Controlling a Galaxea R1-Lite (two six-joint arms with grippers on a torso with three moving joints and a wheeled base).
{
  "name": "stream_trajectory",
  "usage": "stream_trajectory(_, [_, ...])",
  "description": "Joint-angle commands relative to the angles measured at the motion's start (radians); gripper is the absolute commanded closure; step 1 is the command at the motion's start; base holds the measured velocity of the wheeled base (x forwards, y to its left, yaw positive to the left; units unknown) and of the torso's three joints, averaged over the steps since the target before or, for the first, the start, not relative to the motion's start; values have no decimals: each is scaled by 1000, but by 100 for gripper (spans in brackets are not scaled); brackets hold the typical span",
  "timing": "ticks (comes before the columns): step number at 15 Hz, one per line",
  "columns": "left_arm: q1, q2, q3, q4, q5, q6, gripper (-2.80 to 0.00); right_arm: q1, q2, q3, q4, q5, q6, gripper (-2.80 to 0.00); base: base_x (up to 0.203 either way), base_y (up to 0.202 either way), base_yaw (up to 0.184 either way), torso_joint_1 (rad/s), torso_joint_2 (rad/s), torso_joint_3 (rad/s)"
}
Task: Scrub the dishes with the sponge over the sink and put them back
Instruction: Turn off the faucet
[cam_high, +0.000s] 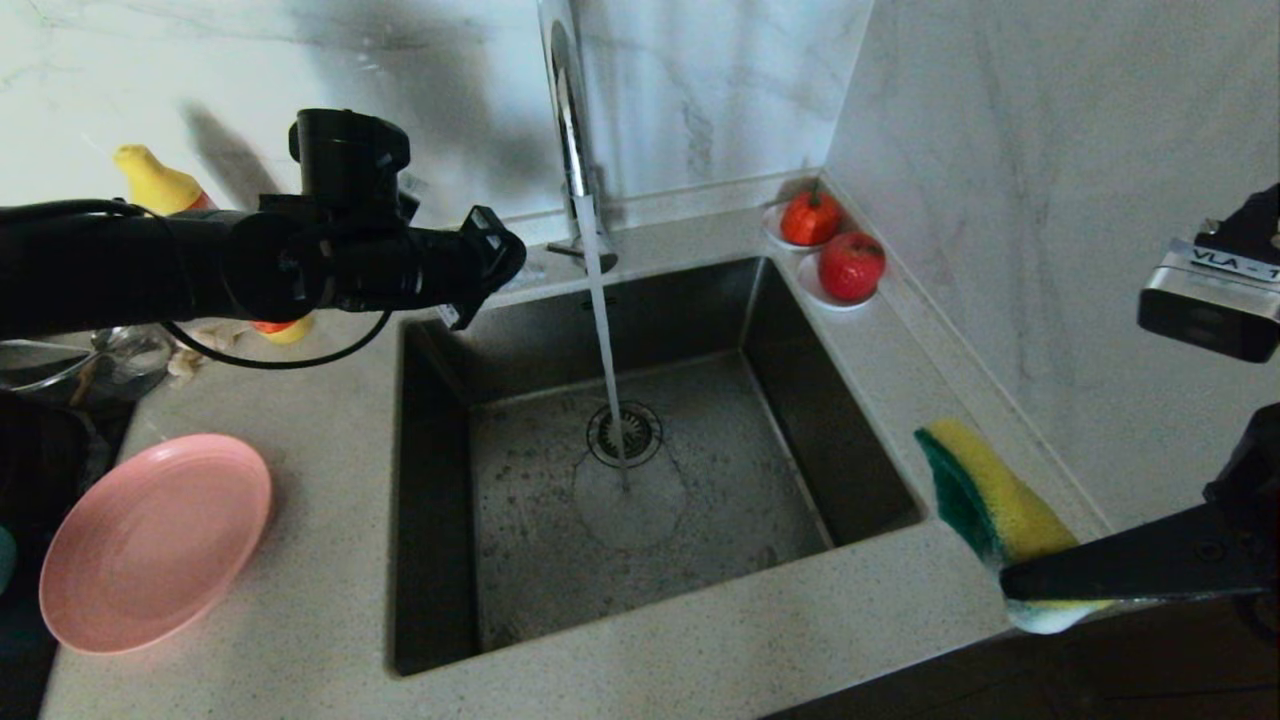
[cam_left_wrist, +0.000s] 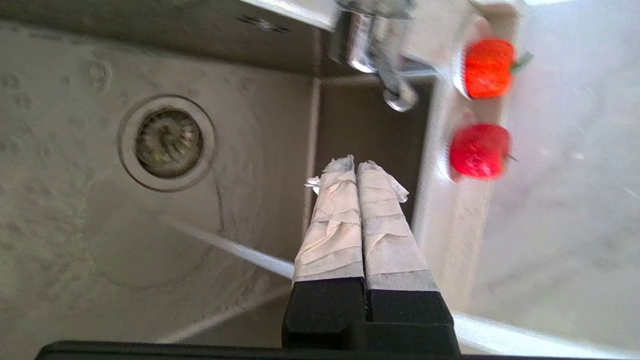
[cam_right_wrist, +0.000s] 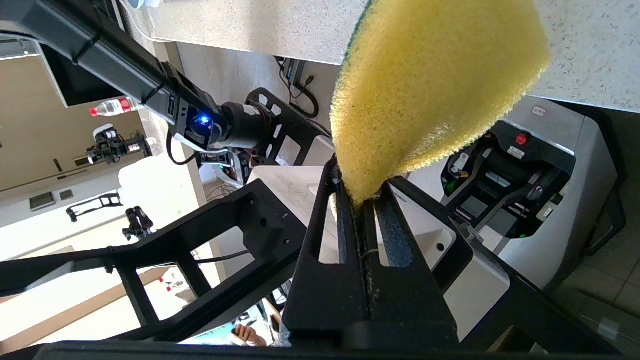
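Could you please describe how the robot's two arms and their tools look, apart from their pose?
Both arms are matte black. The left arm is a round tube with a loose black cable looping beneath it. The left tool has black fingers wrapped in crinkled white tape. The right tool has slotted black fingers, and its wrist carries a silver block with a white label.

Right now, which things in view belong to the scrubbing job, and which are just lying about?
Part of the job:
- pink plate, on the counter left of the sink
- sponge, pinched in the right gripper beside the sink
- left gripper, shut and empty above the basin
- tap, running

Lying about:
- two red fruits on saucers
- yellow bottle
- glass bowl
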Motion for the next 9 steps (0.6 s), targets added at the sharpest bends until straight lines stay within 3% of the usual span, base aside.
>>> stream_trajectory(1, [-2,-28,17,1,-28,-5,0,1,-2,-1,6,2,4,0,0,0,0,0,0,0])
stream_trajectory(9, [-19,10,-35,-10,-22,-9,0,-15,1,14,1,6,2,0,0,0,0,0,0,0])
